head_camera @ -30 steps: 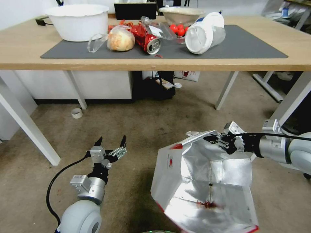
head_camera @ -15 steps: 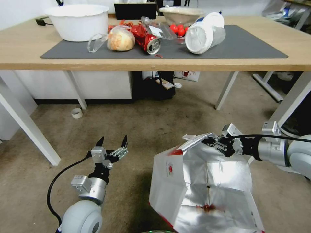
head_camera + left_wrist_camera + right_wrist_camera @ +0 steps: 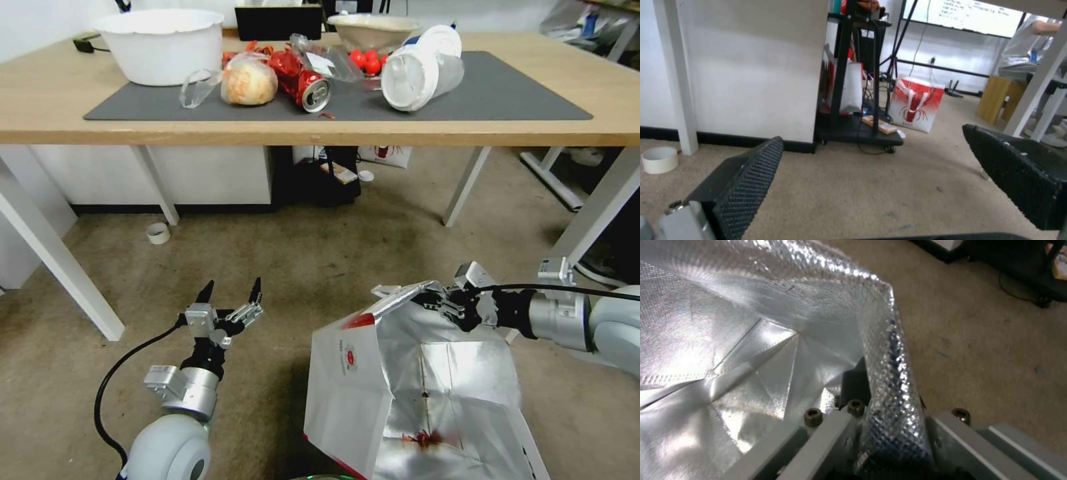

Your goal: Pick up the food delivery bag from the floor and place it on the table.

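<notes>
One pincer (image 3: pixel 437 301) pinches bag (image 3: pixel 347 393) rim; bag base cropped.

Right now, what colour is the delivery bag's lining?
Silver foil, clearest in the right wrist view of the food delivery bag.

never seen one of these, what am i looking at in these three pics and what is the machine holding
It is a wheeled robot with two arms, each ending in a two-fingered gripper. The wide picture comes from a camera on its head, looking down at the floor and a table. The other two come from cameras on its wrists.

The right gripper is shut on the top edge of a food delivery bag, white outside with silver foil inside. The right wrist view shows that foil edge pinched between the fingers. The bag's base is out of sight, so I cannot tell whether it is off the floor.

The left gripper hangs open and empty above the floor; its wrist view shows its two black fingers.

On the table's grey mat lie a white bowl, a bagged bread roll, a red can and a tipped white cup.
</notes>
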### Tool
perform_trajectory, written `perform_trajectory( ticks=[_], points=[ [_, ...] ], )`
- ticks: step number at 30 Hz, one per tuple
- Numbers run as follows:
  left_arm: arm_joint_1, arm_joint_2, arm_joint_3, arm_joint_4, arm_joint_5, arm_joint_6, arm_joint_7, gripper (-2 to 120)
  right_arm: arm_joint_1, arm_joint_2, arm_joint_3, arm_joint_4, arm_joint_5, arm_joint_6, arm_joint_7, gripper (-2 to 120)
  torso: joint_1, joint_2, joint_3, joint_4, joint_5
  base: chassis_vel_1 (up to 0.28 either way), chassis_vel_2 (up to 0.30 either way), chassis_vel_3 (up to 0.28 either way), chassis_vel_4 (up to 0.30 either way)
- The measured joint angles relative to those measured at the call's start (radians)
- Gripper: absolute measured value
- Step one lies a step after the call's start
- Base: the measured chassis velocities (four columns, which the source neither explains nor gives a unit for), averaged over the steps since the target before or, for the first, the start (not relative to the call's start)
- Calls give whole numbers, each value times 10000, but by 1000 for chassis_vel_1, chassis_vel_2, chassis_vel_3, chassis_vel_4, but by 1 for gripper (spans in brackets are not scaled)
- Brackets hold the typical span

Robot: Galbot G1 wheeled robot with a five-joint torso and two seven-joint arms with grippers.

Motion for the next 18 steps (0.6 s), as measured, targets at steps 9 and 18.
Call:
perform_trajectory(
  ticks=[9, 18],
  points=[
    [51, -78, 6, -69, -23, 42, 114, 100, -3, -49, -15, 5, -17, 60, -71, 0, 0, 328, 325, 0, 0, 0, 0, 0, 0],
    [169, -97, -35, -218, -17, 87, 250, 100, 13, -66, -15, 24, -23, 106, -107, 0, 48, 719, 673, 0, -1, 0, 0, 0, 0]
  ],
)
